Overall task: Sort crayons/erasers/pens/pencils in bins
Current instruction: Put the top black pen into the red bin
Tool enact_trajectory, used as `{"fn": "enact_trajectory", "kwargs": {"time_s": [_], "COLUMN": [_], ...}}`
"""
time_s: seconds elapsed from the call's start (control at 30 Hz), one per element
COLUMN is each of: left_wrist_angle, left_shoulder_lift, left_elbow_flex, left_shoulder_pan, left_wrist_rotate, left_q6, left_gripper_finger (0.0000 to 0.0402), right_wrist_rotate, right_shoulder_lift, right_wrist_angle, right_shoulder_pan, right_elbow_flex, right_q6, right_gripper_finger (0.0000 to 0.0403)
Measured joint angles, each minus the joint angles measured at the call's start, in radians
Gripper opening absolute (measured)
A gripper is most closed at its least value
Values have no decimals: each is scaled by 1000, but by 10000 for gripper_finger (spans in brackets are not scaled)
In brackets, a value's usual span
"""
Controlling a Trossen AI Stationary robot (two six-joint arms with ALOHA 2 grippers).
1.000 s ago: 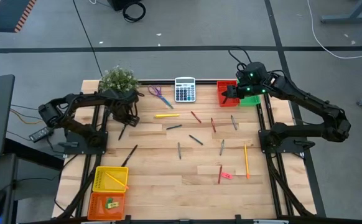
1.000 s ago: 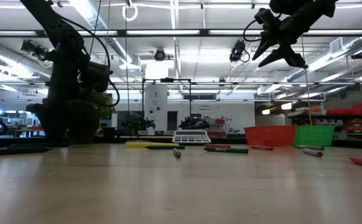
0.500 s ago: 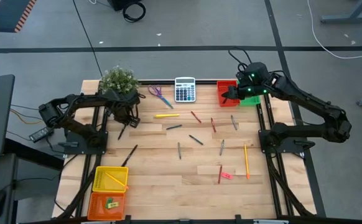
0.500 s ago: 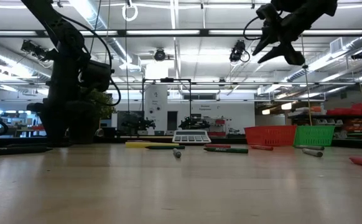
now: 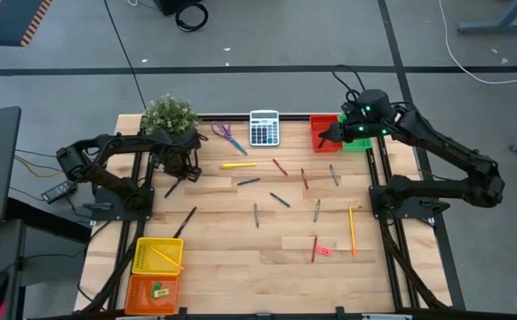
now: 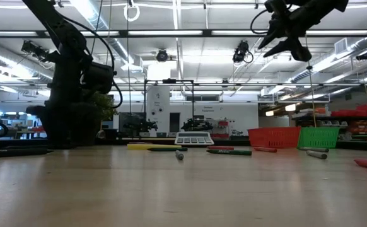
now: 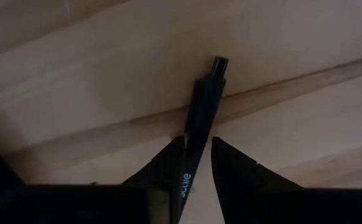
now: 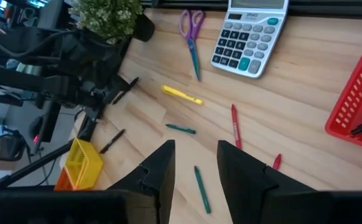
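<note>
- We found the left hand (image 7: 196, 163) low on the surface (image 5: 241, 258), near the plant (image 5: 170, 114), its fingers narrowed around a black pen (image 7: 199, 134) that lay between them. Whether the pen was gripped or only straddled, we could not tell.
- We judged the step to be the pick of this pen. To do it well, the fingers should close squarely across the barrel, and the lift should wait until the grip is firm, since a thin round barrel may roll out.
- The right hand (image 8: 195, 167) hung high above the red bin (image 5: 322, 132), fingers parted and holding nothing.
- The left wrist view alone showed the pen between the fingers; in the high view the arm hid that spot.
- The high view alone showed the whole layout: the yellow bin (image 5: 157, 255) and orange bin (image 5: 155, 290) at the near left, the red and green bin (image 5: 360, 142) at the far right, with loose sticks between them.
- The right wrist view showed a dark stick lying in the red bin, which the high view did not resolve.
</note>
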Motion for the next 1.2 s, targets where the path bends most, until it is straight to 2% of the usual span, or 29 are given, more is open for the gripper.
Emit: {"fn": "enact_trajectory", "kwargs": {"time_s": [0.27, 0.43, 0.73, 0.93, 1.13, 1.2], "left_wrist_angle": [6, 13, 16, 7, 7, -5], "left_shoulder_lift": [63, 67, 69, 56, 26, 23], "left_elbow_flex": [5, 4, 3, 0, 5, 17], "left_shoulder_pan": [-52, -74, -83, -84, -84, -84], "left_wrist_rotate": [-12, -17, -20, -19, -10, 44], "left_q6": [-2, -49, -52, -52, -81, -80], "left_gripper_finger": [121, 126, 77, 37, 47, 52], "right_wrist_rotate": [0, -1, -4, -60, -60, -60], "right_shoulder_lift": [-27, -45, -56, -56, -56, -56], "right_wrist_angle": [0, 0, 0, 0, 0, 0], "right_shoulder_pan": [0, 0, 0, 0, 0, 0], "right_elbow_flex": [0, 0, 0, 0, 0, 0], "right_q6": [-1, 4, 20, 32, 35, 36], "right_gripper_finger": [125, 125, 125, 125, 125, 125]}}
